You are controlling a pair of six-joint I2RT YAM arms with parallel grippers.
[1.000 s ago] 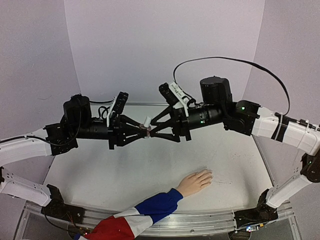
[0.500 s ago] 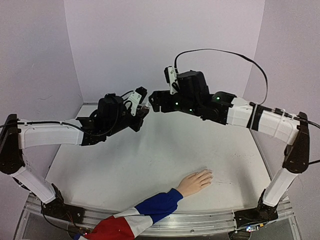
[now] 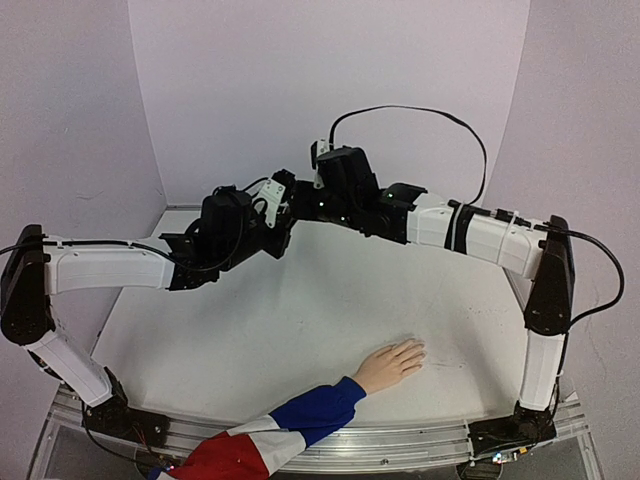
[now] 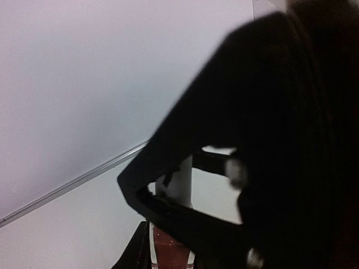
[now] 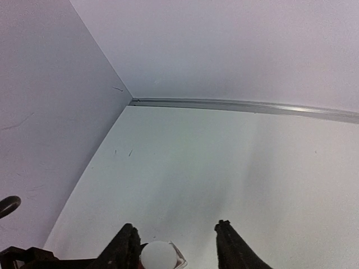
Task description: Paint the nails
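The pale hand [image 3: 388,366] with the blue, white and red sleeve [image 3: 285,428] lies palm down near the table's front edge. Its nails [image 3: 418,350] are too small to make out. High at the back, my left gripper [image 3: 283,218] [image 4: 168,256] is shut on a small bottle [image 4: 168,246] of dark red polish with a white cap [image 4: 180,182]. My right gripper [image 3: 297,207] [image 5: 176,238] faces it with jaws apart. The cap [image 5: 157,256] sits between its fingers [image 5: 126,246], close to the left one and well apart from the right one.
The white table [image 3: 300,330] is walled by pale panels at the back and both sides. A metal strip [image 5: 241,105] marks the back edge. Both grippers hang well above and behind the hand, and the right arm's cable [image 3: 420,112] arcs overhead.
The right gripper has moved left toward the left one, which still holds the bottle. The right jaws let go, spread wide, and now stand narrower around the cap.
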